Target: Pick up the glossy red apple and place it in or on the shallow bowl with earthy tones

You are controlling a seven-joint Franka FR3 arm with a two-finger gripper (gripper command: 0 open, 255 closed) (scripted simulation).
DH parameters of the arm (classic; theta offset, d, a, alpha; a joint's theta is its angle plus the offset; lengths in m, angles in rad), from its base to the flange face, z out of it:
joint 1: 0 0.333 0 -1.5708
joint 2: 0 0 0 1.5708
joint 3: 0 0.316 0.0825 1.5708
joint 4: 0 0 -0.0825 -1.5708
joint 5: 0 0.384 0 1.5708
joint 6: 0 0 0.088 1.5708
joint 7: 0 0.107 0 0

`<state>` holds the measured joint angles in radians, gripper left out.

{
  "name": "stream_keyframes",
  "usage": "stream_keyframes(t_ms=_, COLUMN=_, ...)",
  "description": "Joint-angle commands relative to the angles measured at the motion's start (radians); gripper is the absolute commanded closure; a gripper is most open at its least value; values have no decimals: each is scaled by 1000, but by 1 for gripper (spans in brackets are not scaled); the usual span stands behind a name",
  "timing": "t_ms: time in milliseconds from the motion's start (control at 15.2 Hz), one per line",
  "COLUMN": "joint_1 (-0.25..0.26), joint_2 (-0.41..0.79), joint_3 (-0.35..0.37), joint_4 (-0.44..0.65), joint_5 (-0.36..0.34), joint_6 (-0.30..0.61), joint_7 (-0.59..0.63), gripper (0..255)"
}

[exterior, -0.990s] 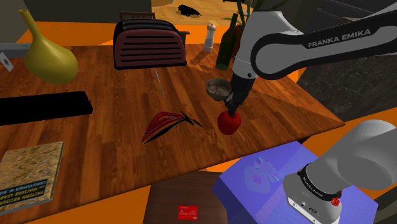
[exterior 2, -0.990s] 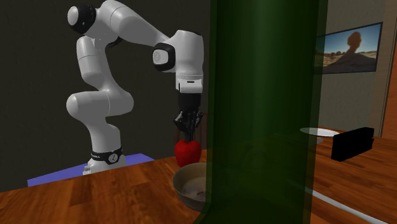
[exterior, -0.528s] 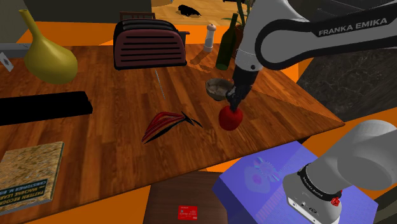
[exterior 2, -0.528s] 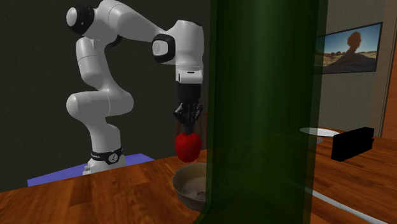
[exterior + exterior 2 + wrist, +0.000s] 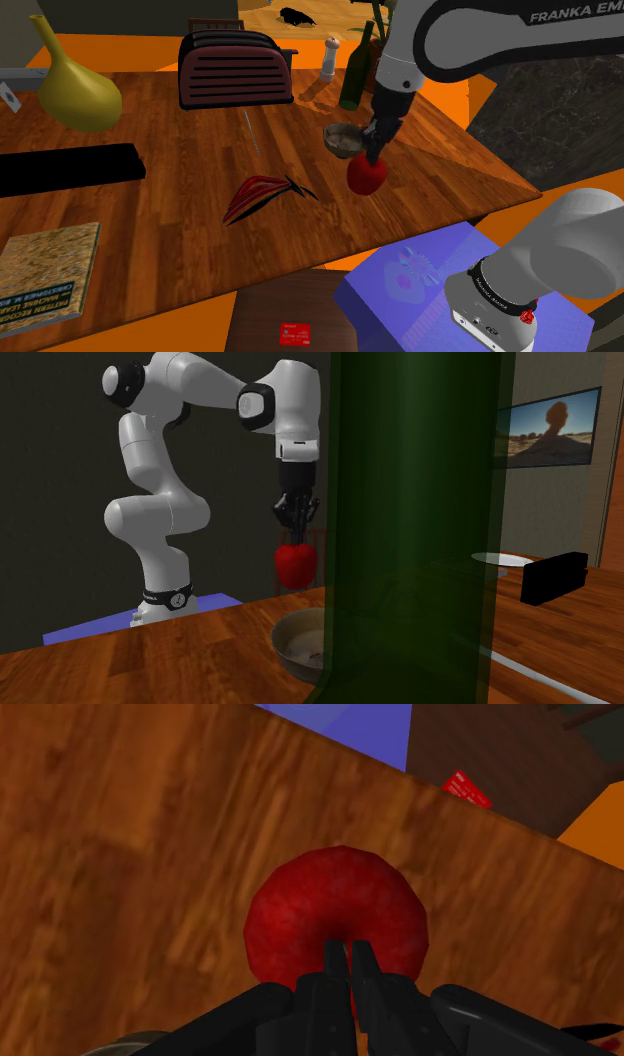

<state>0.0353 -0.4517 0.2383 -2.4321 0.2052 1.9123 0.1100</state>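
The red apple [image 5: 366, 175] hangs above the wooden table, held at its top by my black gripper [image 5: 372, 153], which is shut on it. In the second exterior view the apple [image 5: 295, 564] dangles under the gripper [image 5: 296, 530], well above the tabletop. The wrist view has the apple [image 5: 300, 919] right beyond my nearly closed fingertips [image 5: 336, 960], with table wood below. The shallow brownish bowl [image 5: 342, 139] sits on the table just beside the apple, toward the shoulder view's upper left; in the second exterior view the bowl [image 5: 300, 642] is partly hidden by a green bottle.
A dark green bottle [image 5: 354, 75] and a pepper mill [image 5: 329, 58] stand behind the bowl. A toaster [image 5: 234, 70], a yellow vase [image 5: 74, 88], a black slab [image 5: 68, 166], a red-black curved object [image 5: 262, 192] and a book [image 5: 45, 270] share the table. The purple stand [image 5: 420, 290] lies below.
The gripper has risen with the apple in it, lifting it clear of the table and a little toward the bowl. The bowl has not moved.
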Motion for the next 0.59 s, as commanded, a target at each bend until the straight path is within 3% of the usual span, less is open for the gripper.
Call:
stream_keyframes(t_ms=0, joint_1=-1, joint_2=-8, joint_3=-4, joint_4=22, joint_5=-2, joint_6=-30, joint_7=2, gripper=255)
stream_keyframes(t_ms=528, joint_1=-4, joint_2=-25, joint_3=-15, joint_4=116, joint_5=-11, joint_6=-141, joint_7=11, gripper=255)
